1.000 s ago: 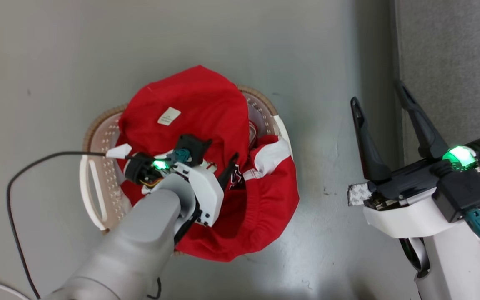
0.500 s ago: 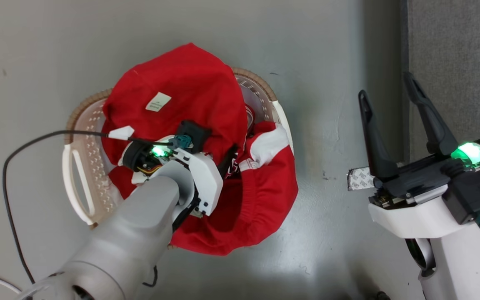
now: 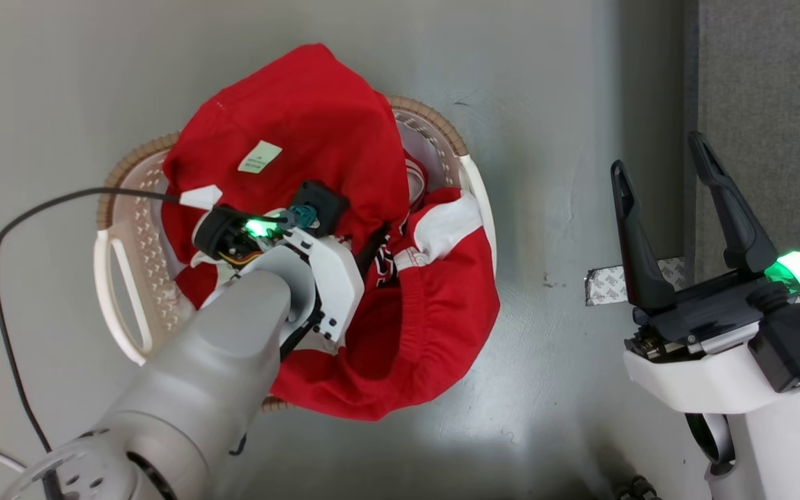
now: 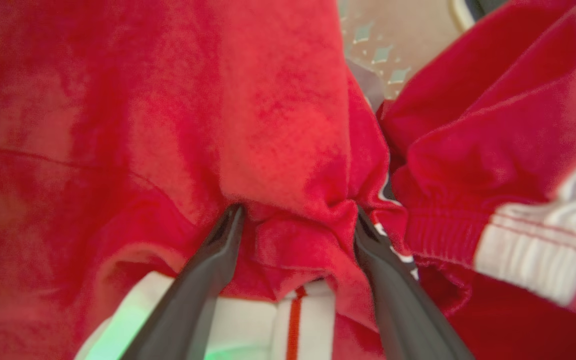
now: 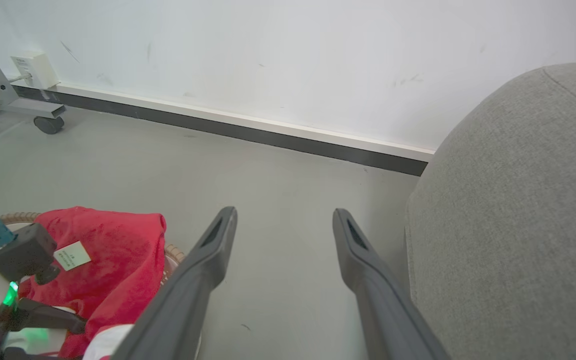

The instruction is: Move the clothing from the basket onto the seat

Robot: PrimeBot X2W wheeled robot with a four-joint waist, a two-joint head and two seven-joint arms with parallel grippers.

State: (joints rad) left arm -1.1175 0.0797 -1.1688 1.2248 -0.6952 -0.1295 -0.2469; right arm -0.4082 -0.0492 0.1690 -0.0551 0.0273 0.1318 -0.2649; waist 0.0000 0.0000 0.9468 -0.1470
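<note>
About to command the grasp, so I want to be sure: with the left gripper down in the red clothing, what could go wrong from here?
1. The left gripper's open jaws straddle just one bunched fold of the clothing; closing may pinch too little, and it could slip out.
2. The clothing drapes over the rim of the basket, so lifting might drag the basket along.

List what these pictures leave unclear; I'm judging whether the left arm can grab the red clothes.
Left gripper fingertips: sunk in a fold of the clothing in the left wrist view; only one shows in the head view.
Basket inside: clothing covers it in the head view, so garments cannot be counted.
Seat: cut off by the right edge in head and right wrist views.
Label print: too small in the head view.
</note>
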